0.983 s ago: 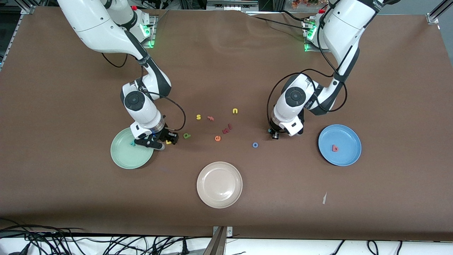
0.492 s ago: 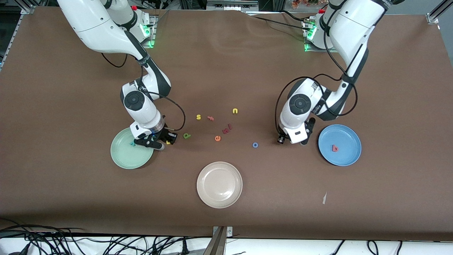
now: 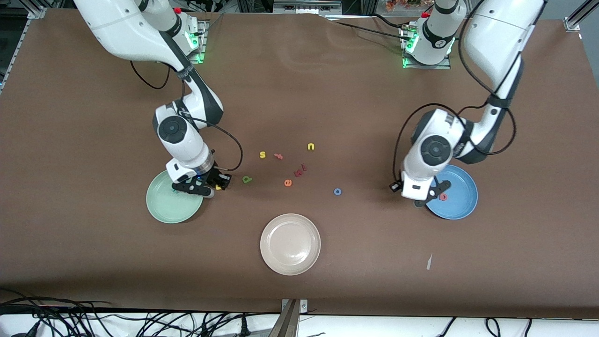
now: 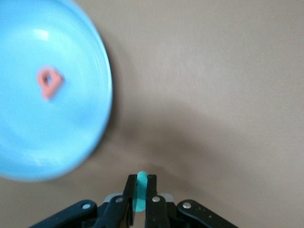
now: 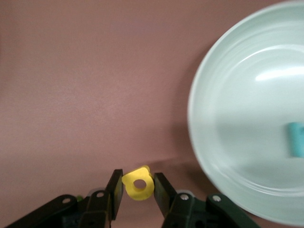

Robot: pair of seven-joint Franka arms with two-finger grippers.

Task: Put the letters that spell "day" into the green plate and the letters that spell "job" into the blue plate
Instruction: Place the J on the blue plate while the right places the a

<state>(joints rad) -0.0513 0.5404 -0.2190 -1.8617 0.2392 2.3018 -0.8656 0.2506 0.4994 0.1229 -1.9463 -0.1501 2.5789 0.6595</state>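
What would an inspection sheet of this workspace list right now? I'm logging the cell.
Surface: brown table.
Job's things: green plate holds teal y; blue plate holds red b; green d and blue o on table.
Clutter: cream plate; s, f, u, e letters between the arms.
Grippers: right gripper shut on yellow a beside green plate; left gripper shut on teal j beside blue plate.
Cables: on both arms, along table edge.
Surroundings: metal frame parts and equipment behind the table.
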